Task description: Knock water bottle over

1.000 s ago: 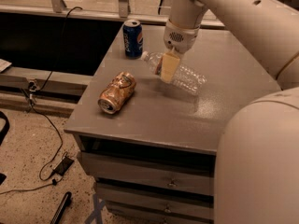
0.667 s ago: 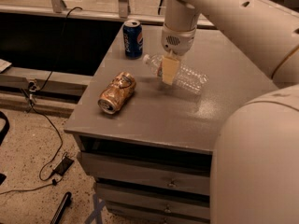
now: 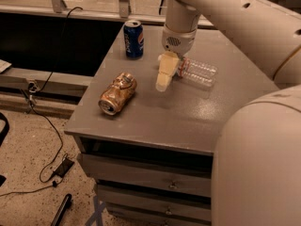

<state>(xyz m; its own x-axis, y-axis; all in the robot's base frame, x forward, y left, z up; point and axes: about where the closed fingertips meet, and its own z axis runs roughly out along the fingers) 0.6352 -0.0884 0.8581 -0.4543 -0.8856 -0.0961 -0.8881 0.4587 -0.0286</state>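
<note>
The bottle [image 3: 200,73] lay flat on the table [image 3: 178,119], evidently toppled, the gripper [image 3: 162,83] at its cap end, fully open.

I count one water bottle [image 3: 200,73], lying on its side on the one grey table [image 3: 188,121]. Two cans share that top: one blue soda can [image 3: 134,39] standing upright and one crushed gold can [image 3: 117,93] on its side. My one gripper [image 3: 162,84] hangs over the table, just beside the bottle's cap end. Three drawers [image 3: 155,185] show below.
</note>
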